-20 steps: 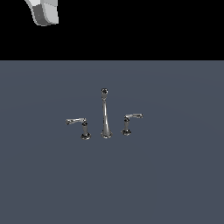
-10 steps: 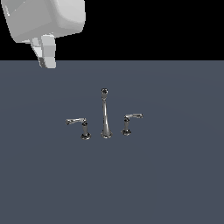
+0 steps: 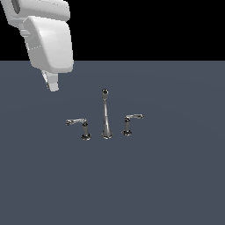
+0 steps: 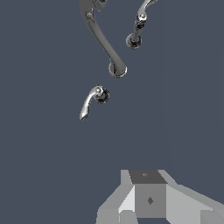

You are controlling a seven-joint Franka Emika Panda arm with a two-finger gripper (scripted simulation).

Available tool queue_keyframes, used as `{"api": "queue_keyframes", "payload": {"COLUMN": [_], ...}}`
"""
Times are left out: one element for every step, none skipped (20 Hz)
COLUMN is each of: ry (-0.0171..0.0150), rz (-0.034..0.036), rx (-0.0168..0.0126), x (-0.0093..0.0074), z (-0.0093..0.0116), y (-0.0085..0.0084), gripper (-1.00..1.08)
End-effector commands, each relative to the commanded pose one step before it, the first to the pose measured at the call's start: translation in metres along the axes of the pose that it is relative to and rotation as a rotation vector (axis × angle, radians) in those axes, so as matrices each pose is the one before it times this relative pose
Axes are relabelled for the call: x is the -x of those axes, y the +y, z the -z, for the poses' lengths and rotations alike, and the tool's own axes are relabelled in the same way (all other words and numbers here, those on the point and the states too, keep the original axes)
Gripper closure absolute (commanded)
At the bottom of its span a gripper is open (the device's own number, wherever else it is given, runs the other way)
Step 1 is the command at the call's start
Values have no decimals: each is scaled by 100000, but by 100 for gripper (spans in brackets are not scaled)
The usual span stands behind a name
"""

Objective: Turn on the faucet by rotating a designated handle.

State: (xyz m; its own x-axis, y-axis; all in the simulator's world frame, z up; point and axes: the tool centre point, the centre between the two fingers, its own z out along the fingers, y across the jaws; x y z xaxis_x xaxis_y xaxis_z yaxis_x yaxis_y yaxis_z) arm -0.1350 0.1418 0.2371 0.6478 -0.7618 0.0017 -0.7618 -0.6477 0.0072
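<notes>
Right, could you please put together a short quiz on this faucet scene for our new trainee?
1. True or false: the gripper is touching the longer-levered handle.
2. What stands between that handle and the smaller handle? A) a cup B) the spout C) a sponge
3. Fill in: in the exterior view, both levers point ___ the spout.
Key: 1 false; 2 B; 3 away from.

Exterior view faces the faucet (image 3: 105, 115) frontally; wrist view overlooks it.
</notes>
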Motion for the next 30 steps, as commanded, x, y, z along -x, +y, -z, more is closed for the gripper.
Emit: {"api": "queue_keyframes", "payload": {"ry": [-173,-47,-43,-39,-35,-30,-25,-21,-16,-11,-6,-1,5,10,15,20,25,29,34,38,39,38,36,35,34,32,26,17,8,3], "rz": [-4202,-1562,-1538,-1515,-1494,-1477,-1464,-1453,-1450,-1447,-1450,-1458,-1470,-1489,-1513,-1541,-1576,-1618,-1666,-1691,-1665,-1634,-1598,-1556,-1506,-1451,-1403,-1350,-1286,-1216], "rx": [-277,-56,-52,-48,-44,-40,-36,-31,-27,-23,-18,-14,-10,-6,-3,0,3,5,7,9,9,8,7,6,5,4,2,-2,-4,-6], "x": [-276,-113,-113,-112,-112,-112,-113,-113,-115,-116,-118,-120,-122,-125,-129,-132,-137,-142,-147,-151,-149,-147,-144,-141,-137,-132,-128,-123,-117,-110], "z": [-1171,-442,-435,-429,-424,-419,-416,-414,-413,-413,-414,-417,-421,-427,-434,-443,-452,-464,-477,-484,-475,-464,-452,-438,-423,-407,-389,-370,-348,-327], "y": [-981,-362,-355,-350,-344,-340,-336,-333,-331,-330,-330,-331,-333,-336,-341,-348,-355,-365,-375,-382,-377,-370,-363,-355,-344,-332,-322,-312,-299,-284], "gripper": [108,108,108,108,108,108,108,108,108,108,108,108,108,108,108,108,108,108,108,108,108,108,108,108,108,108,108,108,108,108]}}
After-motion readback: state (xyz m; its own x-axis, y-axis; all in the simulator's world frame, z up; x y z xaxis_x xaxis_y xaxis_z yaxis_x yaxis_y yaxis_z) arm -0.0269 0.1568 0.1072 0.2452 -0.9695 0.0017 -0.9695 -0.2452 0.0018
